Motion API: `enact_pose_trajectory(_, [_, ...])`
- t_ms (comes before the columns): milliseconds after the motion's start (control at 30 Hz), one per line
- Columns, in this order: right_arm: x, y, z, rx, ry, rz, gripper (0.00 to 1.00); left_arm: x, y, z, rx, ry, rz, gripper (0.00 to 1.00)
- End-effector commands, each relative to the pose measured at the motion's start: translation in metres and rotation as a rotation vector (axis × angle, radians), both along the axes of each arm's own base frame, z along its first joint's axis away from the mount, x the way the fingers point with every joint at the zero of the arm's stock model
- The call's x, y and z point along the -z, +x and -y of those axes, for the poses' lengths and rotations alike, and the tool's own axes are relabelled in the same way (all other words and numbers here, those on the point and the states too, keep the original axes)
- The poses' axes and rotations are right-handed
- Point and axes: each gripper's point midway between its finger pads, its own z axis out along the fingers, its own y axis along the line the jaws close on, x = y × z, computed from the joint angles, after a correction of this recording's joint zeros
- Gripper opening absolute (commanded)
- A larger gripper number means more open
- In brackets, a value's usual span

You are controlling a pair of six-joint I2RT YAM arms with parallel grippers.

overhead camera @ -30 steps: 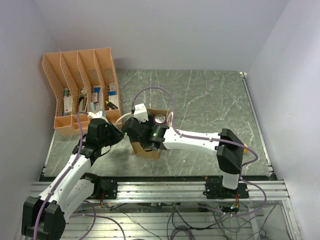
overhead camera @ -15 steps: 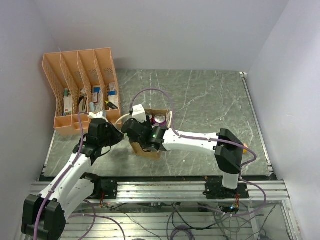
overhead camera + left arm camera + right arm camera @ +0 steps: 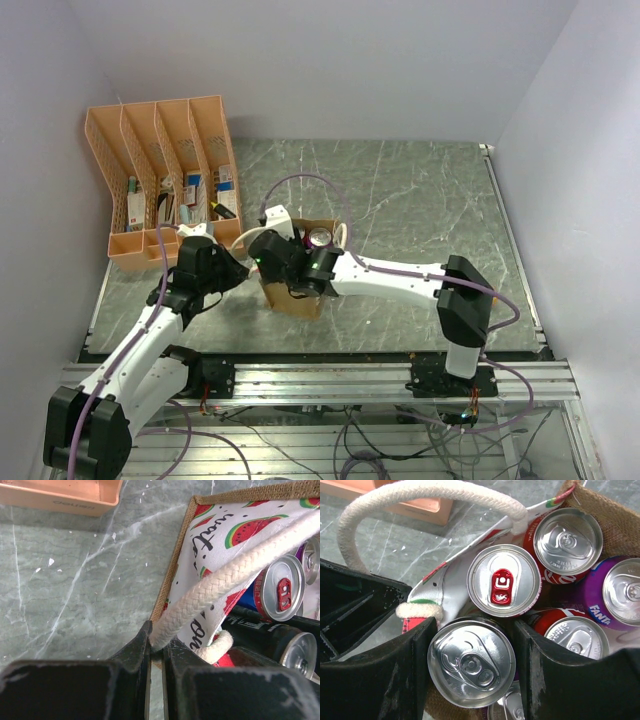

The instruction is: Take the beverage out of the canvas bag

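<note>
left gripper: clamped tight on a cream rope handle of the canvas bag, at the bag's left rim.
right gripper: down in the bag's mouth, fingers pressed against both sides of a silver-topped beverage can.
canvas bag: upright on the marble table, near the orange file rack, to its right.
beverage can: inside the bag, upright.
other contents: red-tab can, coca-cola can, purple fanta can, packed upright beside it.

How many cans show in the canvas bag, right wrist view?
6: nearest can between the fingers of the right gripper; red-tabbed can above it; Coca-Cola can top right; Fanta can far right; red can below that; partial can at bottom edge. More may be hidden.
</note>
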Motion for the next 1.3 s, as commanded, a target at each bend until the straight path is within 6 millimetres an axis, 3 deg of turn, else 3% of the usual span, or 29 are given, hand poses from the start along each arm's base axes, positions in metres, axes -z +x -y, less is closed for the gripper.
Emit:
enact_pose_trajectory(0, [-0.041,0.007,0.012,-0.019,0.109,0.006,0.00,0.004,-0.004,0.005,0.040,0.007,-0.020,0.07])
enact_pose_trajectory(367, [-0.106,0.025,0.030,-0.039,0.289,0.026,0.00,0.004,-0.007,0.011,0.069,-0.022,-0.032,0.07])
enact_pose_trajectory(533, [-0.153,0.041,0.041,-0.075,0.419,0.042,0.00,-0.001,-0.007,0.012,0.072,-0.027,-0.031,0.07])
enact_pose_trajectory(700, [-0.199,0.061,0.064,-0.087,0.538,0.073,0.00,-0.005,-0.007,0.012,0.068,-0.030,-0.017,0.07])
enact_pose_trajectory(900, [-0.235,0.099,0.108,-0.020,0.595,0.143,0.00,-0.010,-0.007,0.015,0.084,-0.042,-0.007,0.07])
enact_pose_trajectory(1167, [-0.280,0.149,0.188,0.165,0.575,0.309,0.00,-0.018,-0.005,0.015,0.091,-0.038,0.009,0.07])
enact_pose_trajectory(1267, [-0.275,0.162,0.212,0.248,0.497,0.361,0.00,-0.020,-0.005,0.015,0.087,-0.040,0.012,0.07])
